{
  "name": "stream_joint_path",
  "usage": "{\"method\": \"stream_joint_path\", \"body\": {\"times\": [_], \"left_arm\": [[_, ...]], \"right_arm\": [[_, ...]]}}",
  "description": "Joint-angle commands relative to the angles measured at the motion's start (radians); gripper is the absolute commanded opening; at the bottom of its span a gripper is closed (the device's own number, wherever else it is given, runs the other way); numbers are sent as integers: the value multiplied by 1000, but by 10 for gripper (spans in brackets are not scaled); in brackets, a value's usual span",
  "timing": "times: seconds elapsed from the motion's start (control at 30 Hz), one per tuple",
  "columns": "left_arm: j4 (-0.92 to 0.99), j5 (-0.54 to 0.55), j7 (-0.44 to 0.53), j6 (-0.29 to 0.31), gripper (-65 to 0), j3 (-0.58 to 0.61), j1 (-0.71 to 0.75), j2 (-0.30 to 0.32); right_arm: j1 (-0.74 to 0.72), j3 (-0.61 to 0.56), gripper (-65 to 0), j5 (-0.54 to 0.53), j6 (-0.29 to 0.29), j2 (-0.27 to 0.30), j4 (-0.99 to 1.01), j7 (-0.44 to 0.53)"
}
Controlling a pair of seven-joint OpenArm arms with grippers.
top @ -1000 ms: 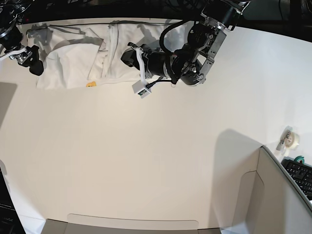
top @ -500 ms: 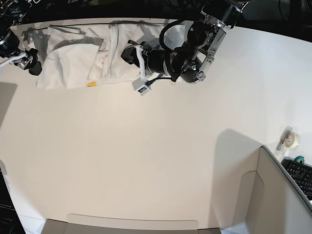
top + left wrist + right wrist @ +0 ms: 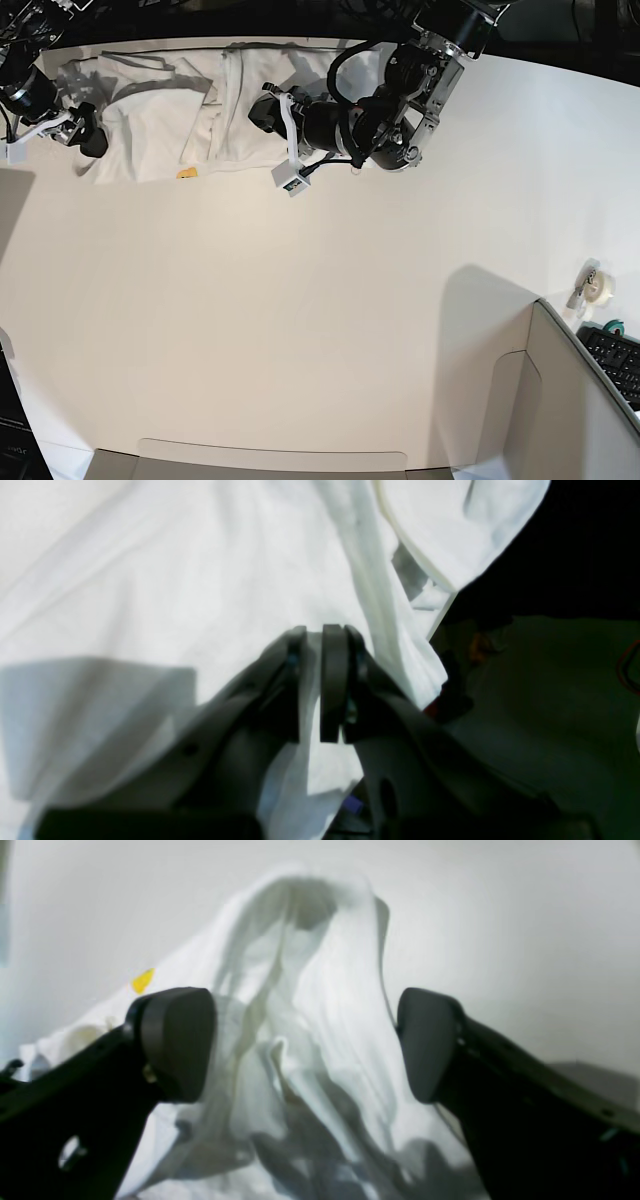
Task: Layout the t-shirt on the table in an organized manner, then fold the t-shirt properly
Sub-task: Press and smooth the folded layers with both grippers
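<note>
The white t-shirt (image 3: 160, 110) lies bunched along the far edge of the table (image 3: 300, 320), with a bit of yellow print (image 3: 187, 172) showing at its near hem. My left gripper (image 3: 262, 112) hangs over the shirt's right half. In the left wrist view that gripper (image 3: 314, 630) is shut and empty above the t-shirt (image 3: 175, 580). My right gripper (image 3: 85, 138) is at the shirt's left edge. In the right wrist view it (image 3: 305, 1040) is open, its fingers either side of a raised ridge of the t-shirt (image 3: 310, 970), not pinching it.
A grey cardboard box (image 3: 560, 400) fills the near right corner. A tape roll (image 3: 598, 285) and a keyboard (image 3: 615, 360) sit at the right edge. The table's dark far edge (image 3: 300, 42) runs right behind the shirt.
My right gripper has moved down at the shirt's left edge, and the cloth there has not changed. The left arm has barely shifted and its gripper stays shut and empty.
</note>
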State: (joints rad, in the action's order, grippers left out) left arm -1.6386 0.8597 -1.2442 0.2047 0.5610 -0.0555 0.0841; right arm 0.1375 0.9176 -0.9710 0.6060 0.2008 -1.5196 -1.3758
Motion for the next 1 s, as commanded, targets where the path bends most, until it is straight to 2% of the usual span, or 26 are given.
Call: {"method": "stream_joint_path", "body": {"times": [0.0,0.27,0.53,0.83,0.9,0.97], "left_arm": [[-21,19,13,2,-613,-5,-13,-4],[-21,19,13,2,-613,-5,-14,-4],[-21,19,13,2,-613,-5,-19,-4],[-21,19,13,2,-613,-5,-19,-4],[-21,19,13,2,-613,-5,-19,-4],[-21,20,13,2,-613,-5,-19,-4]], "right_arm": [[-3,2,-82,25,5,13,4,-20],[3,-7,-82,25,5,12,8,-20],[27,-139,-82,25,7,9,8,-20],[37,-145,-87,25,7,10,8,-20],[40,-145,-152,25,7,10,8,-20],[40,-145,-265,25,7,10,9,-20]]}}
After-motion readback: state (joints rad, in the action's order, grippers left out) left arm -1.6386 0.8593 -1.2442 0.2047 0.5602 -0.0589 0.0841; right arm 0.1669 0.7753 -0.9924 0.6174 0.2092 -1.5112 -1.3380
